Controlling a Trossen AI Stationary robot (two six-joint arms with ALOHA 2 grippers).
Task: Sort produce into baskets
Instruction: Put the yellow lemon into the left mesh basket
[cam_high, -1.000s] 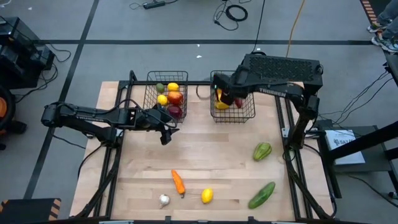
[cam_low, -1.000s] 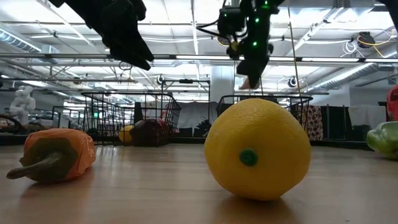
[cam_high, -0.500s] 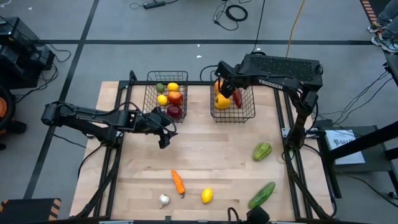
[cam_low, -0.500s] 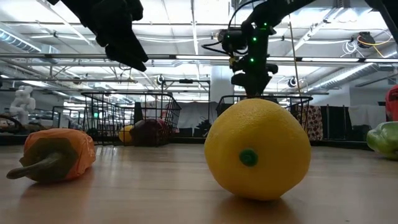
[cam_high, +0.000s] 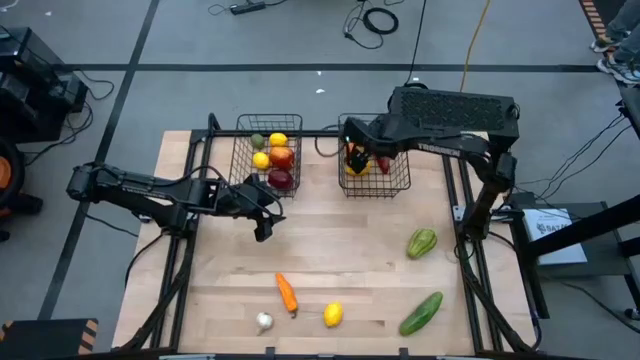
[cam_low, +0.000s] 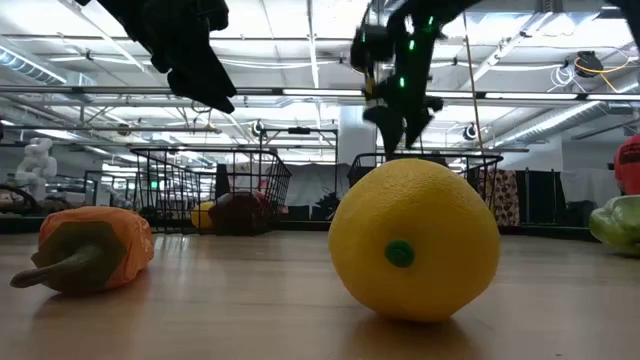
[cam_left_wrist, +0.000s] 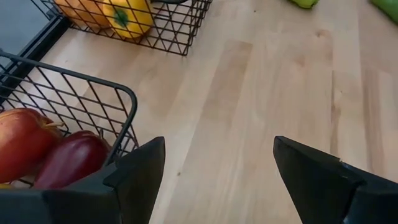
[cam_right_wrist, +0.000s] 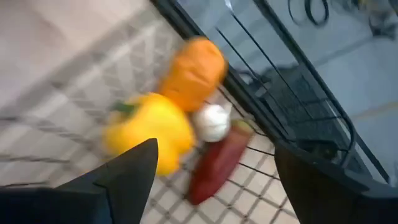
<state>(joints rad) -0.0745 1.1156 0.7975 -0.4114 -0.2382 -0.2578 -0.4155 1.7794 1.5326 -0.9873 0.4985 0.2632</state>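
Observation:
Two dark wire baskets stand at the table's far side. The left basket (cam_high: 268, 160) holds lemons, a lime and red apples. The right basket (cam_high: 373, 168) holds a yellow pepper (cam_right_wrist: 149, 130), an orange piece (cam_right_wrist: 194, 68), a garlic (cam_right_wrist: 211, 121) and a red chilli (cam_right_wrist: 217, 165). My right gripper (cam_right_wrist: 214, 186) hangs open over the right basket, holding nothing. My left gripper (cam_high: 262, 222) stands open above the bare table, just near of the left basket. A carrot (cam_high: 287, 293), garlic (cam_high: 264, 322), lemon (cam_high: 333, 315), cucumber (cam_high: 421, 313) and green pepper (cam_high: 421, 242) lie on the table.
The left basket's near corner (cam_left_wrist: 127, 99) sits close beside my left gripper's fingers. Bare wood lies between the baskets and the near produce. In the low view the lemon (cam_low: 415, 240) and carrot (cam_low: 85, 250) lie close to the near edge.
My right gripper has rolled about its own line and opened above the right basket. It went briefly toward the far edge and came back over the basket. My left arm has kept almost still.

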